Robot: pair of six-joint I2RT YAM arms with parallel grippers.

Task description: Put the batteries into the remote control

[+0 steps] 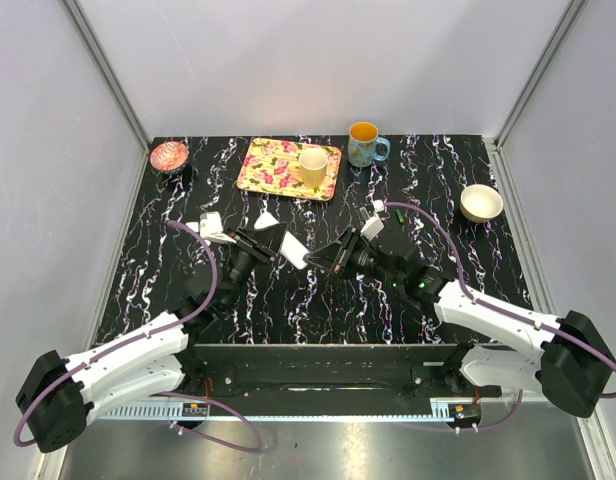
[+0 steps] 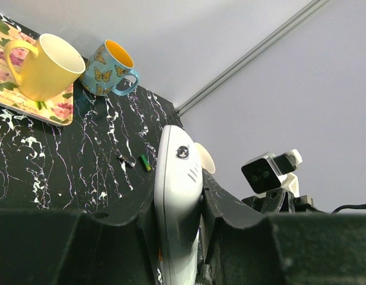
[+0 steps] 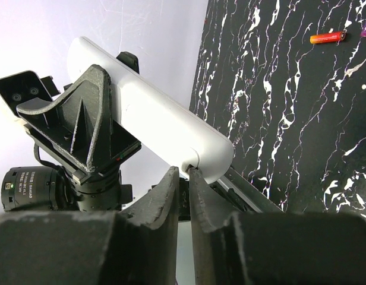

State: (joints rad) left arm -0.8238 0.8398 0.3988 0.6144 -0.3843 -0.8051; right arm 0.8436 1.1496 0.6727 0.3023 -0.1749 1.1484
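Observation:
My left gripper (image 1: 268, 246) (image 2: 178, 181) is shut on the white remote control (image 1: 295, 252) (image 2: 174, 205) and holds it edge-up above the table. In the right wrist view the remote (image 3: 153, 119) slants down to my right gripper (image 3: 189, 176) (image 1: 330, 257). That gripper's fingers are closed to a thin slit, with their tips against the remote's lower end. I see nothing between them. A red-orange battery (image 3: 328, 37) lies on the black marble table. A dark battery (image 2: 126, 160) and a green one (image 2: 146, 162) (image 1: 398, 214) lie side by side further back.
A floral tray (image 1: 260, 165) with a yellow mug (image 1: 312, 166) stands at the back. A blue butterfly mug (image 1: 364, 145) is beside it. A white bowl (image 1: 481, 203) is at the right, a pink dish (image 1: 169, 155) at the back left.

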